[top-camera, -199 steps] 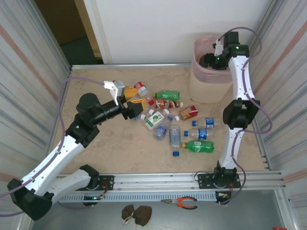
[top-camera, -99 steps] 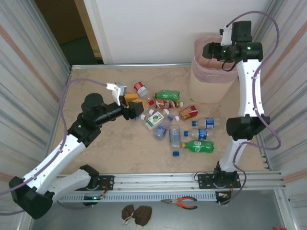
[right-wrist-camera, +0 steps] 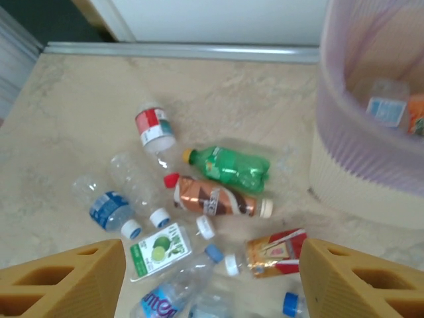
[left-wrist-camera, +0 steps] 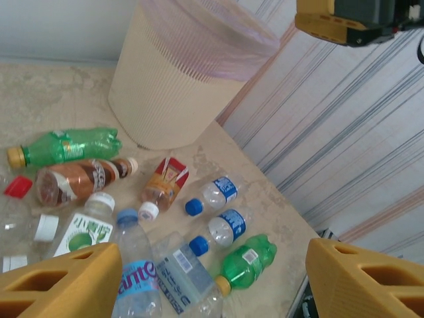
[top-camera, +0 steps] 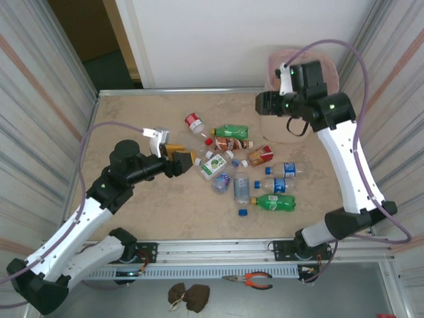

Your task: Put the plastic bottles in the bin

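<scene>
Several plastic bottles (top-camera: pixel 242 187) lie scattered on the table's middle, with clear and green bodies and red, blue, purple and lime labels. My left gripper (top-camera: pixel 181 156) hovers open at the pile's left edge; in its wrist view the fingers (left-wrist-camera: pixel 63 281) frame a purple-label bottle (left-wrist-camera: pixel 136 281) and a green one (left-wrist-camera: pixel 248 260), touching neither. My right gripper (top-camera: pixel 264 106) is open in the air in front of the bin (top-camera: pixel 277 126), above a green bottle (right-wrist-camera: pixel 232 167) and a brown one (right-wrist-camera: pixel 215 199). The pale pink bin (right-wrist-camera: pixel 371 142) holds bottles (right-wrist-camera: pixel 385 109).
Bottles with blue caps (top-camera: pixel 243 212) lie near the front of the pile. Corrugated walls close in the table on both sides, and a metal rail (top-camera: pixel 218 248) runs along the near edge. Bare tabletop (top-camera: pixel 132 116) extends at the back left.
My right arm has swung out from over the bin, leftward and toward the table's middle. My left gripper has drawn back a little toward the near left.
</scene>
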`<control>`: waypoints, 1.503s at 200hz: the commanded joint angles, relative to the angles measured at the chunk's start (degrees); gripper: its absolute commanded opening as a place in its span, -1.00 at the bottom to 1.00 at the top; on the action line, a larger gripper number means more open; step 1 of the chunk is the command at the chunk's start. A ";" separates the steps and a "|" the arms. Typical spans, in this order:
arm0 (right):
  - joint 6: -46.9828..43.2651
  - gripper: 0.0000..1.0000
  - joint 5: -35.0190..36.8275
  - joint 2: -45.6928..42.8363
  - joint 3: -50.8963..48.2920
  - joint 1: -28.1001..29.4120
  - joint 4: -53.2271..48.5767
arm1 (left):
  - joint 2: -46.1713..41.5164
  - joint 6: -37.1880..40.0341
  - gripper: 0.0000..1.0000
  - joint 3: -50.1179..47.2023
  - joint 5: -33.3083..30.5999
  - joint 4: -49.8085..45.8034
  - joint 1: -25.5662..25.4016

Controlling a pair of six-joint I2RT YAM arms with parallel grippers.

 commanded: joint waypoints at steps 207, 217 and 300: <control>23.27 0.56 6.53 3.59 -47.68 19.91 18.79 | 1.20 -3.55 0.41 -3.55 -3.28 -0.77 1.11; 23.12 0.56 6.77 4.55 -47.82 19.90 18.97 | 1.21 -2.95 0.41 -3.47 -3.64 -1.09 1.22; 21.96 0.55 6.93 10.39 -47.65 19.06 20.32 | 4.84 -1.64 0.42 -3.73 -3.85 2.20 4.03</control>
